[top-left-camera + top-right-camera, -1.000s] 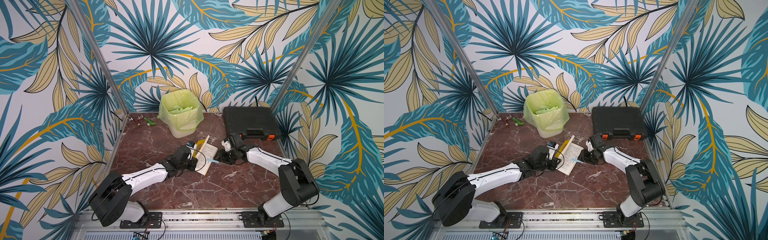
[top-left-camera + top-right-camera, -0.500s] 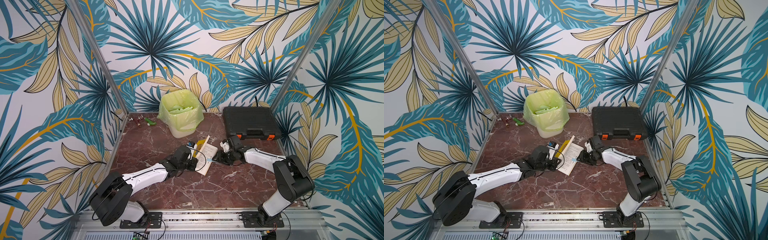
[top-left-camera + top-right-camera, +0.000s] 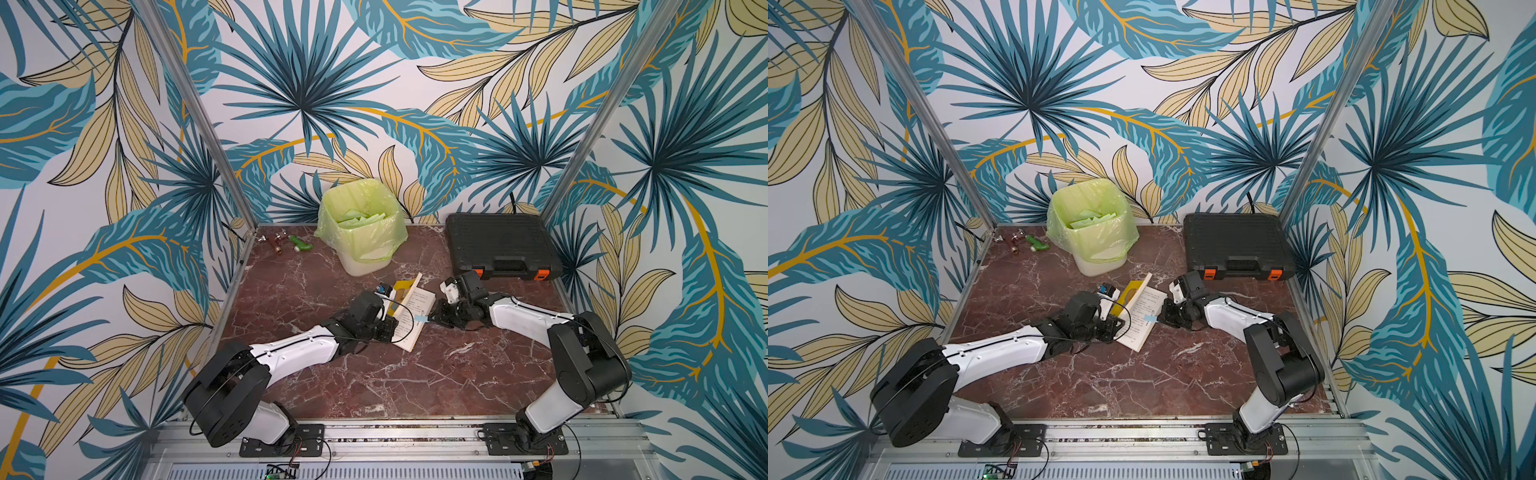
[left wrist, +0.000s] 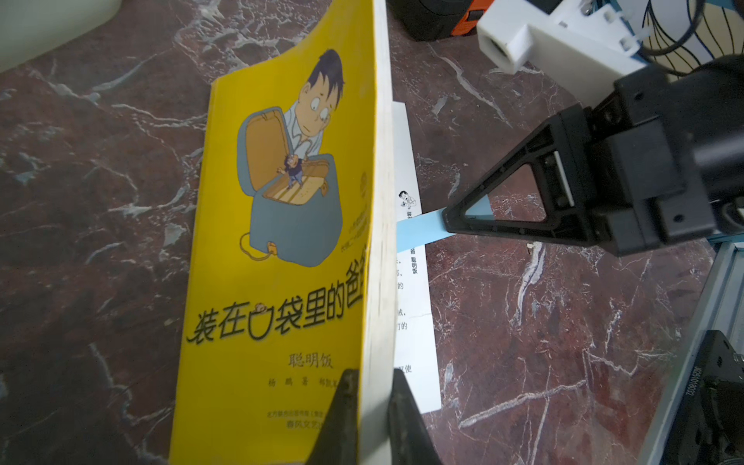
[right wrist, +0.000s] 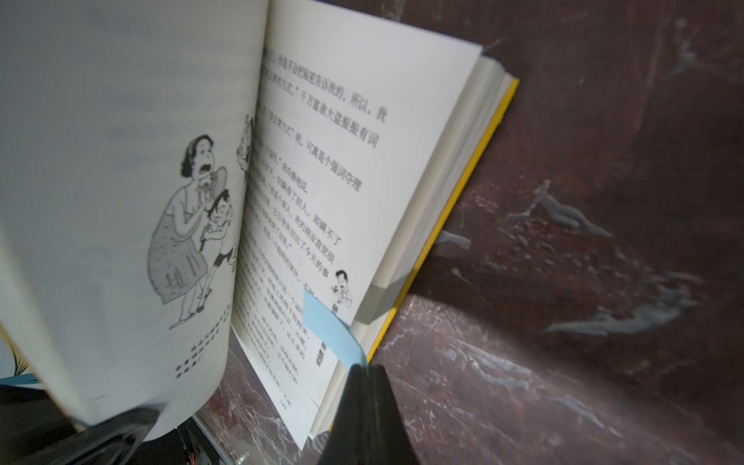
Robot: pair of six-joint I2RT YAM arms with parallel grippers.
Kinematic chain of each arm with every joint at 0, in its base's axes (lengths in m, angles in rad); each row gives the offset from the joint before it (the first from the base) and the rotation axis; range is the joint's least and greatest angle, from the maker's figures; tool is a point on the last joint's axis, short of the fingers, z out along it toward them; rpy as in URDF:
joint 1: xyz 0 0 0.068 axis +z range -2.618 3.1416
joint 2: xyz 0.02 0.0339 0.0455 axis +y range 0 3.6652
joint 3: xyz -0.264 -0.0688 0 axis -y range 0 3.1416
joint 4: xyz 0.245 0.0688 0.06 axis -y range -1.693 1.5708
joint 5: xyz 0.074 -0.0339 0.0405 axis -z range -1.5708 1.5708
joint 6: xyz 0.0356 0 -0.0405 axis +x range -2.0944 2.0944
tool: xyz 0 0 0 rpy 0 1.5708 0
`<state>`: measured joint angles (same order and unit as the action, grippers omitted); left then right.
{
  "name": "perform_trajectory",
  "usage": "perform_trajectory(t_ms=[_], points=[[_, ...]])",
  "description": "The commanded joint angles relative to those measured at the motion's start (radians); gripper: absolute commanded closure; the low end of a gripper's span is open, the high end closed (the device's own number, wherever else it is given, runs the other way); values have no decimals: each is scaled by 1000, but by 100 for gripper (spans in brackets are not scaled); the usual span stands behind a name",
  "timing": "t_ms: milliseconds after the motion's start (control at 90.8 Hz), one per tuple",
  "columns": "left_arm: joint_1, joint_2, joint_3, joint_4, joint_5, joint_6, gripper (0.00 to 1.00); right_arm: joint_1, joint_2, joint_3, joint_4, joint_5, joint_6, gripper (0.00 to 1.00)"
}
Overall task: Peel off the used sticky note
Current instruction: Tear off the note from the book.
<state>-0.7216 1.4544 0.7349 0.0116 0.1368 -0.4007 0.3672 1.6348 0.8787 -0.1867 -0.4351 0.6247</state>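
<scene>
The marble table point(image 3: 374, 374) carries a black tool case point(image 3: 498, 241) at its back right and a bin point(image 3: 361, 232) lined with a green bag at the back middle. In front of the bin an open book point(image 3: 415, 311) with a yellow cover lies near the table's centre. The left gripper point(image 4: 373, 384) is clamped on the front cover and a sheaf of pages at their lower edge, holding them up steeply while the rest of the book lies flat. The right gripper point(image 5: 360, 368) is low over the table just beside the book's outer edge, its jaws pressed together on the free end of the sticky note point(image 5: 330, 326). The note is a narrow pale-blue strip. One end is stuck on the flat printed page and its long axis runs across that page and out past the edge, pointing toward the robot's right, as both top views point(image 3: 420, 319) point(image 3: 1149, 318) show. A second ago the right jaws stood apart at the strip's end, and now they are closed on it. The right arm has edged slightly toward the book, while the book, the note and the left grip look unchanged.
</scene>
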Motion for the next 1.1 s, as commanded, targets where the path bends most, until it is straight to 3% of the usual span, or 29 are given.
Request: perform_trajectory(t_ms=[0,551,903,1091], points=[[2,34,10,22,39,-24,100,15,-27,-6,-19,-5,-11,100],[2,70,24,38,54,-30,100,117,8,35,-94,31,-55,100],[2,92,34,38,63,-32,100,96,-141,26,-160,182,-70,100],[2,81,31,31,59,-29,100,58,-216,158,-184,213,-120,100]])
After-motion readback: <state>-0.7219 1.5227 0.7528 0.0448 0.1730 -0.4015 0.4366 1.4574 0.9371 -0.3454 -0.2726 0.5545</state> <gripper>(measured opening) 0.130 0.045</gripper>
